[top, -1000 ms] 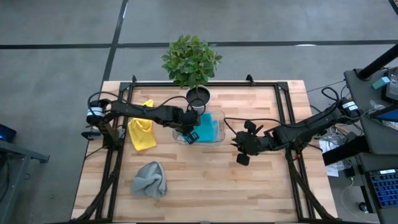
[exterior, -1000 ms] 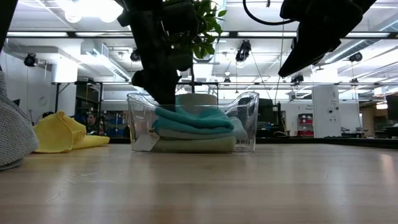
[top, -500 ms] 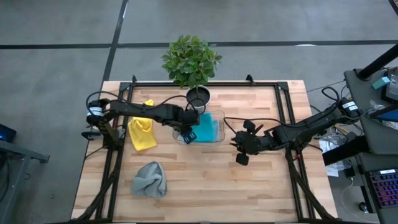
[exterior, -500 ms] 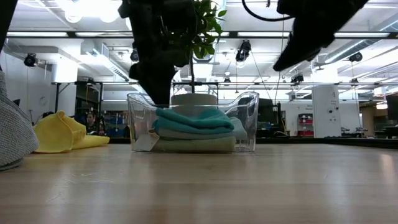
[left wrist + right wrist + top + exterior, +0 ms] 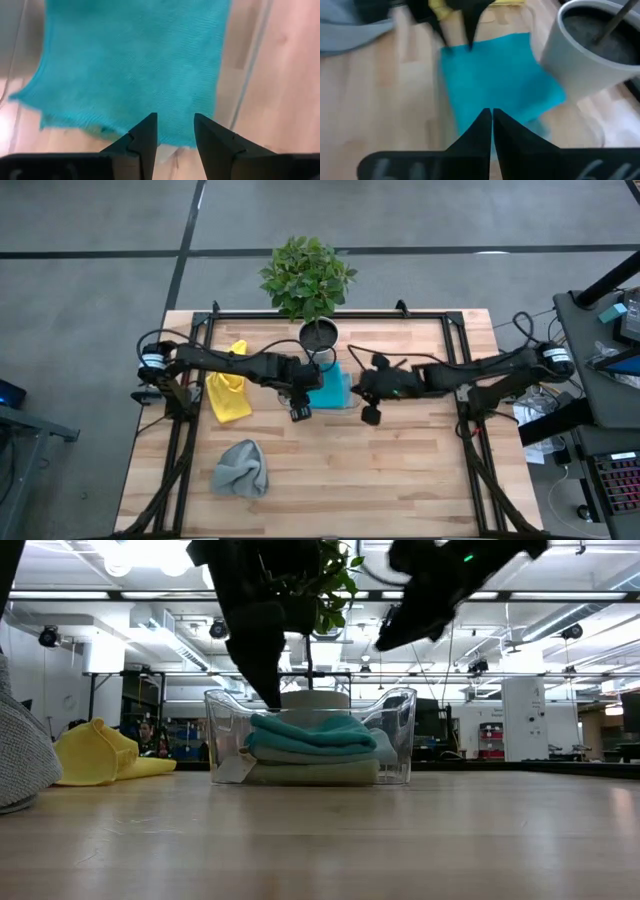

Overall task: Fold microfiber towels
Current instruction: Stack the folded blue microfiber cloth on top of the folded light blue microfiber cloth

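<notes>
At the left of the high view a yellow towel (image 5: 228,394) lies crumpled on the wooden table (image 5: 400,470), left of centre. Below it, toward the lower left, a grey towel (image 5: 241,468) sits in a loose heap, well apart from the yellow one. In the low view these two show at the far left edge, the grey one (image 5: 20,755) nearest the camera.

Near the middle, the left gripper (image 5: 300,406) hangs over the left end of the clear tray (image 5: 400,735). Its fingers (image 5: 145,140) are parted with nothing between them, above the teal towel (image 5: 135,65).

The tray stands at the centre of the table and holds a folded stack: the teal towel (image 5: 315,730) on top, a light blue towel (image 5: 383,748) under it, and a sage green towel (image 5: 310,772) at the bottom. A potted plant (image 5: 308,277) in a white pot (image 5: 600,47) stands just behind the tray, at upper centre.

To the right, the right gripper (image 5: 368,393) hovers at the tray's right end. Its fingers (image 5: 479,131) are clenched tight together and empty, above the teal towel.
</notes>
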Controlling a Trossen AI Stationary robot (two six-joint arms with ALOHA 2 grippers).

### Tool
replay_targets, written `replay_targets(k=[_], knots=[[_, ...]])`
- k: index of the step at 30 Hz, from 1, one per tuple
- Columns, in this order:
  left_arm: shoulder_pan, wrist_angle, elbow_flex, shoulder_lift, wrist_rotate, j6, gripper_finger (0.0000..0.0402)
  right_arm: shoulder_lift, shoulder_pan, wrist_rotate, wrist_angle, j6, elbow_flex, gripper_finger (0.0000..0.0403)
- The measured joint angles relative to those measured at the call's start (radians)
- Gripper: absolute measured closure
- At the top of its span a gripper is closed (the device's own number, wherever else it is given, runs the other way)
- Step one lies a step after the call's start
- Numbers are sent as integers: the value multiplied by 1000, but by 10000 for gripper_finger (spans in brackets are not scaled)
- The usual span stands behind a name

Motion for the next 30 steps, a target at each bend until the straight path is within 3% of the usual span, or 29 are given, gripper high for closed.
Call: replay_targets(k=[13,30], knots=[[7,89,-23,6,-32,86,299,300,-220,-51,-9,-216,210,394],[7,116,-97,18,-32,43,343,334,-256,-51,32,-214,161,394]])
